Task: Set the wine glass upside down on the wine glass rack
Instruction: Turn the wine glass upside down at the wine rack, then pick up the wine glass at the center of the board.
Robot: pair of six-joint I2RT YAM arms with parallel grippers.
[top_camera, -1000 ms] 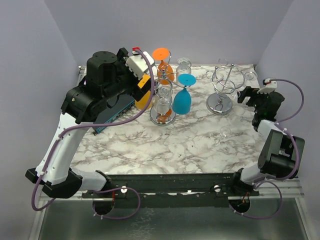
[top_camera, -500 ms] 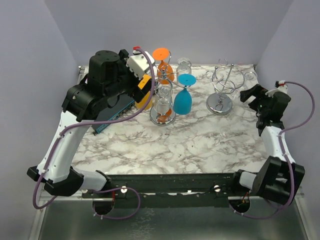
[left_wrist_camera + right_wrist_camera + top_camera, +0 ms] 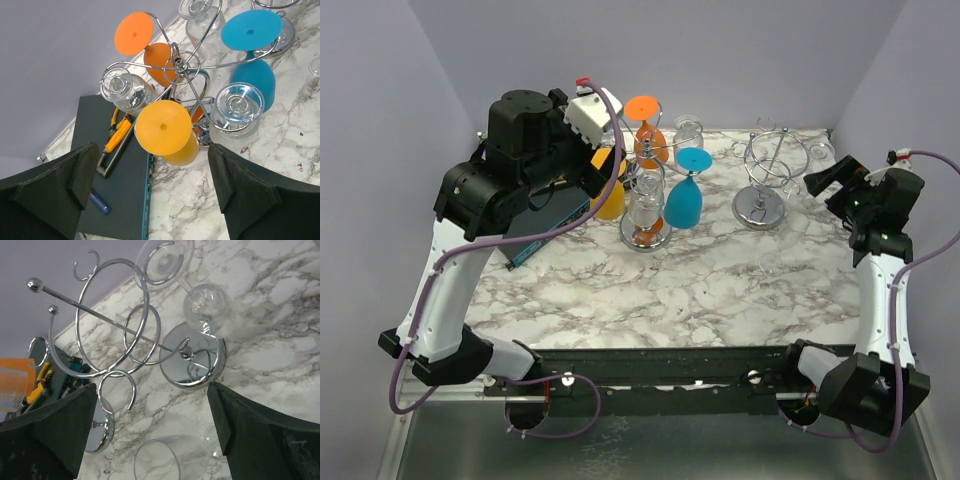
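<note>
The left chrome rack (image 3: 647,190) carries orange, blue, yellow and clear glasses, all upside down. In the left wrist view the yellow glass (image 3: 164,129) hangs from a rack arm (image 3: 182,62) between my open, empty left gripper's (image 3: 152,170) fingers, well below them. My left gripper (image 3: 598,168) is raised over that rack. The right chrome rack (image 3: 767,175) holds one clear glass (image 3: 202,302) that appears to hang from a ring. Another clear wine glass (image 3: 770,264) rests on the table. My right gripper (image 3: 823,182) is open and empty, above and right of that rack (image 3: 115,325).
A dark case (image 3: 112,185) with tools lies at the back left, beside the left rack. The right rack's mirror base (image 3: 192,360) is on the marble top (image 3: 650,290). Purple walls close the back and sides.
My left arm has barely moved, and the yellow glass is still on the rack. My right arm has risen and swung to the right, away from the right rack.
</note>
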